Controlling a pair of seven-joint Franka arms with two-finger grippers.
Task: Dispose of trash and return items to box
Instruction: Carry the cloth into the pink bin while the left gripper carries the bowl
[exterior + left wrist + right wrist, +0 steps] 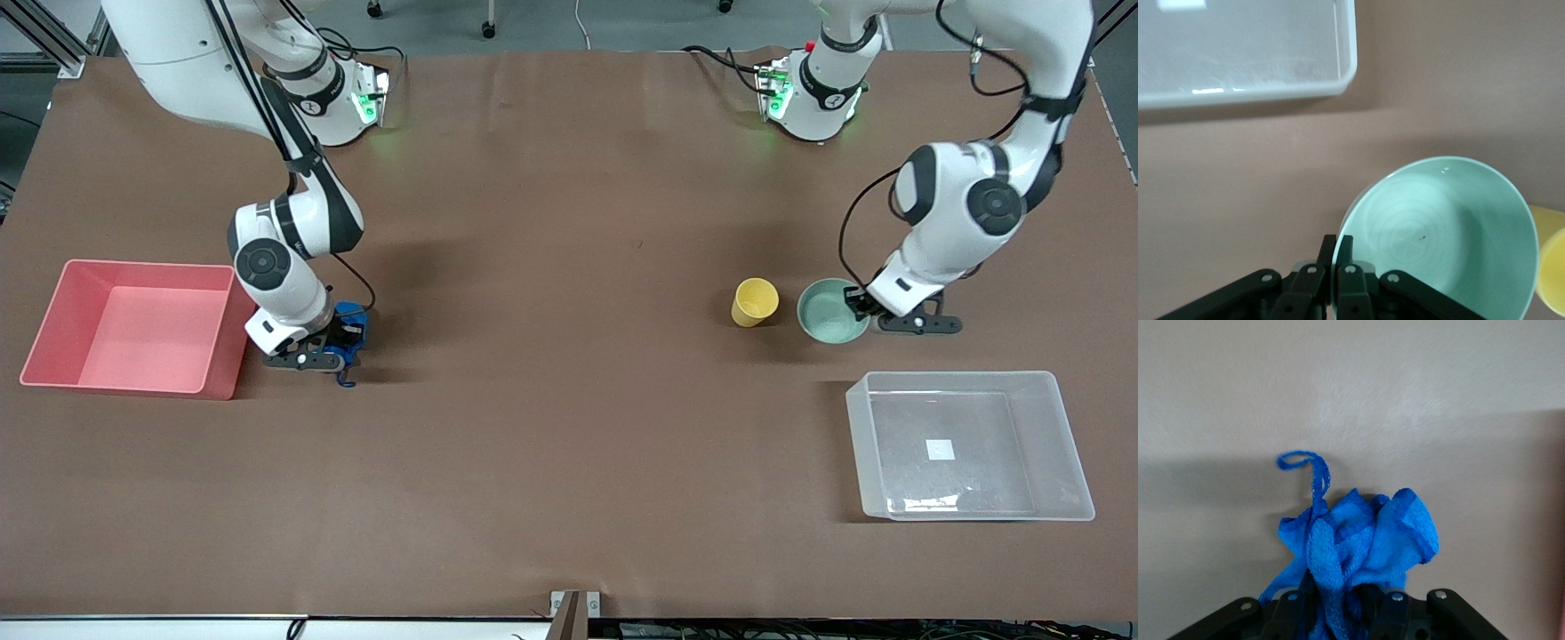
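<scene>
The blue cloth wad lies low at the table beside the pink bin, and my right gripper is closing on it. In the right wrist view the cloth bulges out from between the fingers of the right gripper. My left gripper is shut on the rim of the mint-green bowl, one finger inside and one outside. The left wrist view shows this grip on the bowl. The yellow cup stands beside the bowl. The clear box lies nearer the front camera than the bowl.
The pink bin is at the right arm's end of the table, touching distance from the cloth. The clear box's wall and the cup's edge show in the left wrist view. A white label marks the box's bottom.
</scene>
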